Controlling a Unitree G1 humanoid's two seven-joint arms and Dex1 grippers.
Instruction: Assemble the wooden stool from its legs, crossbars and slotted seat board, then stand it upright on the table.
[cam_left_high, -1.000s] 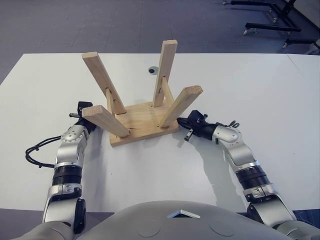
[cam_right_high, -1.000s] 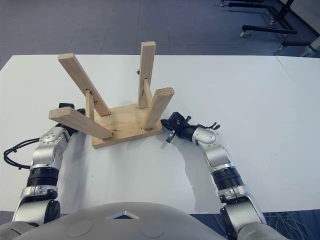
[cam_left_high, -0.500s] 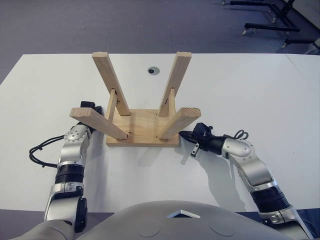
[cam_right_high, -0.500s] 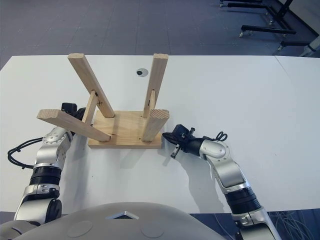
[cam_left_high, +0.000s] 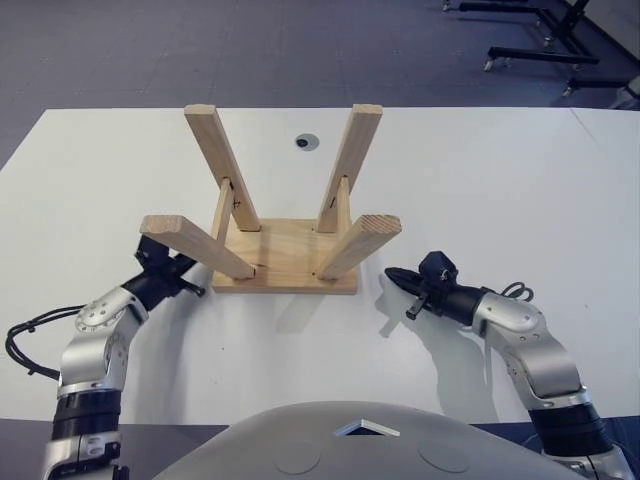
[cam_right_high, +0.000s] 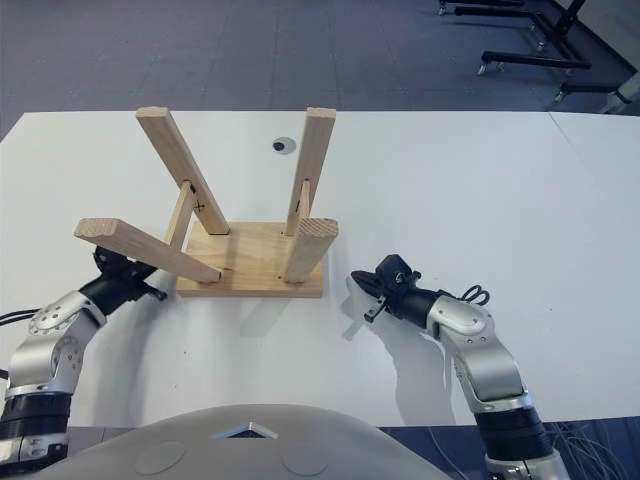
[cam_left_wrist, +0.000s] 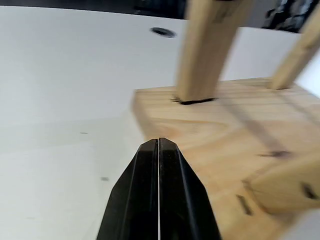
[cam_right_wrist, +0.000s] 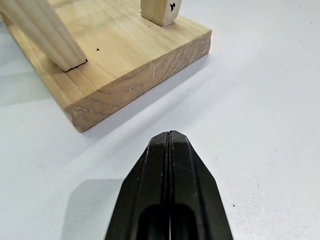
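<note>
Overhead, the stool (cam_left_high: 285, 262) sits upside down on the table (cam_left_high: 520, 180), four legs (cam_left_high: 222, 165) up. Left wrist: left gripper (cam_left_wrist: 158, 147) pinched closed, just short of the seat (cam_left_wrist: 235, 125). Right wrist: right gripper (cam_right_wrist: 170, 140) closed, apart from the seat's end grain.

Reads as a robotics lab or test room. Large plain white worktable (cam_left_high: 560, 200) with a round cable grommet (cam_left_high: 306, 142) set into the top, standing on a grey carpet-tile floor (cam_left_high: 150, 50) with open space around it. Black stand bases on caster wheels (cam_left_high: 540, 52) are parked on the floor beyond the table's far right corner.
</note>
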